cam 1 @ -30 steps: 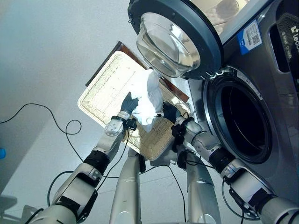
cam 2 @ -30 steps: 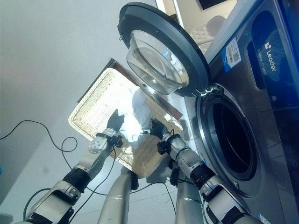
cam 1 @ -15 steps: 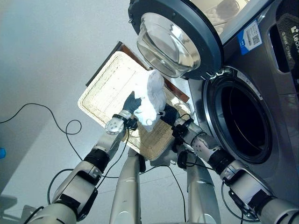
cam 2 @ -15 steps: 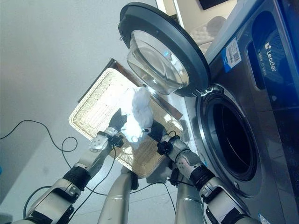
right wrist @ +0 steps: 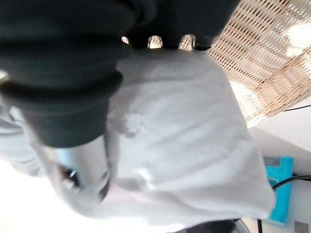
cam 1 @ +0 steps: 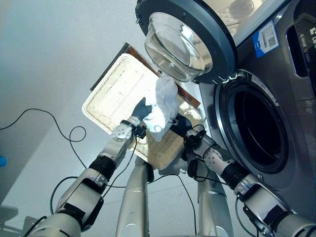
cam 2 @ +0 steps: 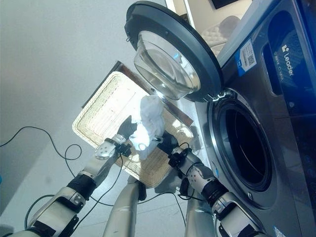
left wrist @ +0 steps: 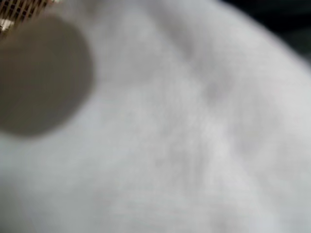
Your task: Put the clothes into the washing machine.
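Rising a little since a second ago, the bunched white cloth garment (cam 1: 162,104) sits mid-frame above the flat woven wicker basket (cam 1: 116,91), clamped between left robot hand (cam 1: 139,109) and right robot hand (cam 1: 181,124), finger curl hidden, the grey front-loading washing machine's open drum (cam 1: 256,129) waiting rightward.
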Robot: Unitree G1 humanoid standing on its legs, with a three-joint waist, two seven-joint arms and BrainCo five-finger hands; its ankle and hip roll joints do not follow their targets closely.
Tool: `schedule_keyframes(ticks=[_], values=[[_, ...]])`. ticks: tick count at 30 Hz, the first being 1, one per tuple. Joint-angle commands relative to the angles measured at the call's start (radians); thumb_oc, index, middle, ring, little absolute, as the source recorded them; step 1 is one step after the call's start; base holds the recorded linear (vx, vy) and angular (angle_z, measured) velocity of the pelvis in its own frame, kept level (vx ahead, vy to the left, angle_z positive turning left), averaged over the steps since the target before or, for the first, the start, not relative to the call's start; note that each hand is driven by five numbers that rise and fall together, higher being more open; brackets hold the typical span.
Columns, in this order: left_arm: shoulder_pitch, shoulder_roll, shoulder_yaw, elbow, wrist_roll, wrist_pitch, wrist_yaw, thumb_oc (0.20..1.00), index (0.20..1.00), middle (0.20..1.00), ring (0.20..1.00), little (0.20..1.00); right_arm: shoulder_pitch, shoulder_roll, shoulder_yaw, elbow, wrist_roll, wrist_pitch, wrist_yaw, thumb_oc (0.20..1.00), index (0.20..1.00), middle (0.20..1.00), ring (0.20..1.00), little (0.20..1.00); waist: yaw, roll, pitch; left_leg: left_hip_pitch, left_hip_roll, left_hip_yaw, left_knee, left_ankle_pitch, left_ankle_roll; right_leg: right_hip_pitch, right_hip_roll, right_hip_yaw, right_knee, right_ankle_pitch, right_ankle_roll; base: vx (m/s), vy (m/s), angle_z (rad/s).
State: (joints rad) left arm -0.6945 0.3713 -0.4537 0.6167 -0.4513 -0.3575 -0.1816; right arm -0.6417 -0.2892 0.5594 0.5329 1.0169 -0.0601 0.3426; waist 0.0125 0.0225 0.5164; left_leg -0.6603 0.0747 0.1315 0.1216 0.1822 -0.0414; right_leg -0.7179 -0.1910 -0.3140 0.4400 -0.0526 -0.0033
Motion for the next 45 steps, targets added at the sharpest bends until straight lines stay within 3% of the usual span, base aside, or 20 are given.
schedule_keyframes(ticks=[1,16,22,28,29,31,32,35,36,39,40,45], values=[[-0.033,-0.059,-0.096,0.018,0.136,-0.007,0.004,0.200,0.200,0.200,0.200,0.200,-0.070,0.126,0.016,-0.148,0.024,-0.075,0.101,0.200,0.200,0.200,0.200,0.200,-0.004,0.008,0.004,-0.014,0.008,0.080,0.091,-0.109,-0.054,-0.007,0.013,0.003,-0.012,0.031,0.112,0.00,0.000,0.00],[-0.072,-0.044,-0.150,0.044,0.355,0.003,0.091,0.200,0.200,0.200,0.200,0.200,-0.087,0.141,0.016,-0.118,0.090,-0.111,0.080,0.200,0.200,0.200,0.200,0.200,-0.006,0.009,0.004,-0.014,0.004,0.080,0.086,-0.109,-0.052,-0.008,0.012,0.010,-0.020,0.038,0.118,0.00,0.000,0.00],[-0.077,-0.045,-0.155,0.061,0.348,0.022,0.097,0.200,0.200,0.200,0.200,0.200,-0.095,0.149,-0.002,-0.107,0.131,-0.169,0.047,0.200,0.200,0.200,0.200,0.200,-0.010,0.010,0.004,-0.014,0.008,0.088,0.087,-0.110,-0.054,-0.009,0.011,0.011,-0.025,0.042,0.120,0.00,0.000,0.00],[-0.077,-0.048,-0.153,0.065,0.351,0.030,0.100,0.200,0.200,0.200,0.200,0.200,-0.098,0.148,-0.009,-0.100,0.137,-0.179,0.040,0.200,0.200,0.200,0.200,0.200,-0.011,0.010,0.004,-0.014,0.008,0.088,0.087,-0.110,-0.054,-0.009,0.011,0.012,-0.027,0.043,0.121,0.00,0.000,0.00],[-0.076,-0.050,-0.149,0.073,0.356,0.045,0.110,0.555,0.555,0.555,0.555,0.555,-0.098,0.150,-0.025,-0.086,0.147,-0.217,0.018,0.200,0.200,0.200,0.200,0.200,-0.013,0.010,0.004,-0.013,0.010,0.092,0.087,-0.112,-0.053,-0.011,0.011,0.013,-0.027,0.045,0.123,0.00,0.000,0.00],[-0.076,-0.050,-0.149,0.073,0.356,0.045,0.110,0.555,0.555,0.555,0.555,0.555,-0.098,0.150,-0.025,-0.086,0.147,-0.217,0.018,0.200,0.200,0.200,0.200,0.200,-0.013,0.010,0.004,-0.013,0.010,0.092,0.087,-0.112,-0.053,-0.011,0.011,0.013,-0.027,0.045,0.123,-0.01,0.021,0.00],[-0.061,-0.045,-0.135,0.094,0.378,0.050,0.152,1.000,1.000,1.000,1.000,1.000,-0.082,0.137,-0.066,-0.057,0.194,-0.312,-0.018,0.200,0.200,0.200,0.200,0.200,-0.025,0.010,0.004,-0.005,0.012,0.102,0.089,-0.116,-0.054,-0.007,0.017,0.023,-0.035,0.049,0.125,-0.02,0.041,-0.01],[-0.061,-0.045,-0.135,0.094,0.378,0.050,0.152,1.000,1.000,1.000,1.000,1.000,-0.082,0.137,-0.066,-0.057,0.194,-0.312,-0.018,0.200,0.200,0.200,0.200,0.200,-0.025,0.010,0.004,-0.005,0.012,0.102,0.089,-0.116,-0.054,-0.007,0.017,0.023,-0.035,0.049,0.125,-0.02,0.035,-0.04],[-0.049,-0.045,-0.129,0.100,0.420,0.022,0.199,1.000,1.000,1.000,1.000,1.000,-0.060,0.137,-0.098,-0.031,0.214,-0.381,-0.051,0.200,0.200,0.200,0.200,0.200,-0.038,0.014,0.004,0.005,0.012,0.117,0.083,-0.119,-0.053,-0.002,0.025,0.035,-0.050,0.054,0.127,-0.03,0.063,-0.11],[-0.049,-0.045,-0.129,0.100,0.420,0.022,0.199,1.000,1.000,1.000,1.000,1.000,-0.060,0.137,-0.098,-0.031,0.214,-0.381,-0.051,0.200,0.200,0.200,0.200,0.200,-0.038,0.014,0.004,0.005,0.012,0.117,0.083,-0.119,-0.053,-0.002,0.025,0.035,-0.050,0.054,0.127,-0.02,0.057,-0.11],[-0.048,-0.039,-0.131,0.105,0.491,-0.030,0.255,1.000,1.000,1.000,1.000,1.000,-0.035,0.133,-0.128,0.021,0.250,-0.430,-0.050,0.200,0.200,0.200,0.200,0.200,-0.054,0.021,0.004,0.014,0.008,0.131,0.087,-0.126,-0.052,0.005,0.033,0.051,-0.060,0.055,0.126,-0.03,0.109,-0.22],[-0.047,-0.034,-0.141,0.090,0.542,-0.061,0.299,1.000,1.000,1.000,1.000,1.000,-0.007,0.132,-0.149,0.047,0.266,-0.428,-0.050,0.200,0.200,0.200,0.200,0.200,-0.072,0.029,0.004,0.024,0.004,0.145,0.089,-0.133,-0.050,0.010,0.040,0.067,-0.071,0.056,0.125,-0.02,0.084,-0.24]])
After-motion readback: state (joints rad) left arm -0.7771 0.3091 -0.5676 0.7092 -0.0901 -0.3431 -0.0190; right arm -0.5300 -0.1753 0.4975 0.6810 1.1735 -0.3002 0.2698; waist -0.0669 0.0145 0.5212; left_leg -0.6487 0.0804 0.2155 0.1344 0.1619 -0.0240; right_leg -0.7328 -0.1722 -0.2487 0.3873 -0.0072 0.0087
